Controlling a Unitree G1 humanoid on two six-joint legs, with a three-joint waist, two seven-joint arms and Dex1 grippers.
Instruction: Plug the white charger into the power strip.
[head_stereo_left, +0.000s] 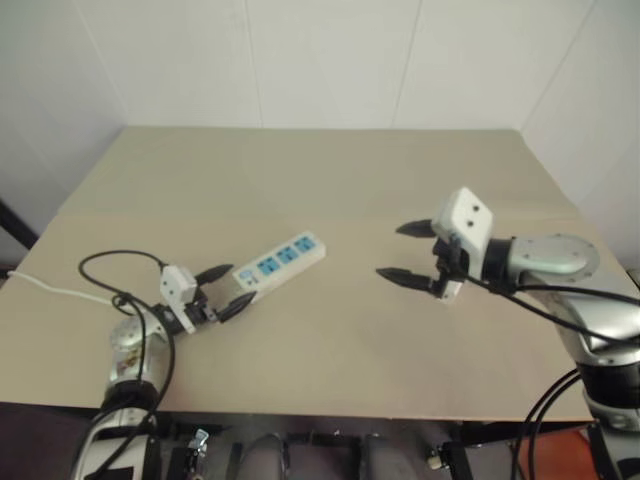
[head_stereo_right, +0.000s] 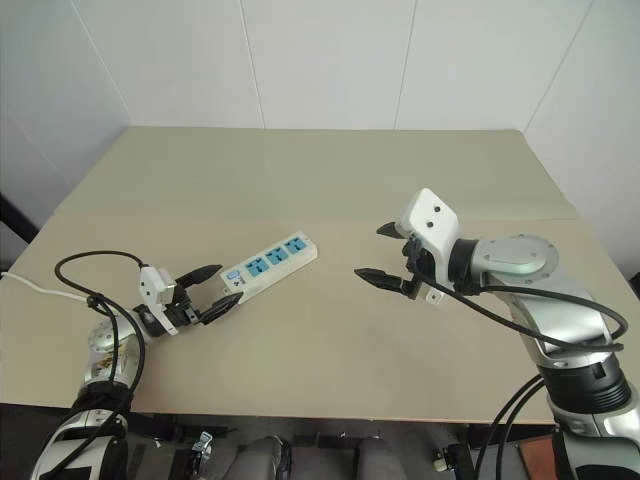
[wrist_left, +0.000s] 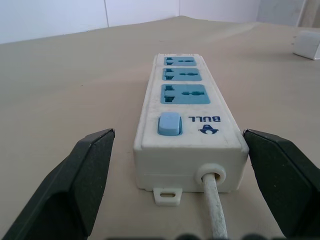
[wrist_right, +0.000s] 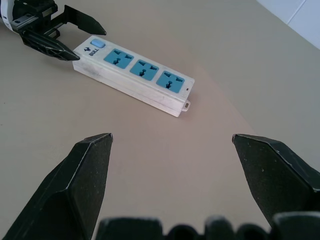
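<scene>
The power strip (head_stereo_left: 285, 257) lies slantwise on the left half of the tan table, its three blue sockets facing up. My left gripper (head_stereo_left: 241, 283) is open at table height, with one black finger on each side of the strip's switch end (wrist_left: 169, 124) and a gap on the left side only. Far beyond the strip a small white block, the white charger (wrist_left: 306, 45), lies on the table, cut off by the picture's edge. My right gripper (head_stereo_left: 390, 250) hangs open above the table to the right of the strip, pointing toward it, with nothing between its fingers.
The strip's thin white cord (head_stereo_left: 50, 288) runs off the table's left edge. A black cable (head_stereo_left: 110, 262) loops over my left wrist. The table's (head_stereo_left: 330, 340) front edge is close below both arms. White walls stand behind and to both sides.
</scene>
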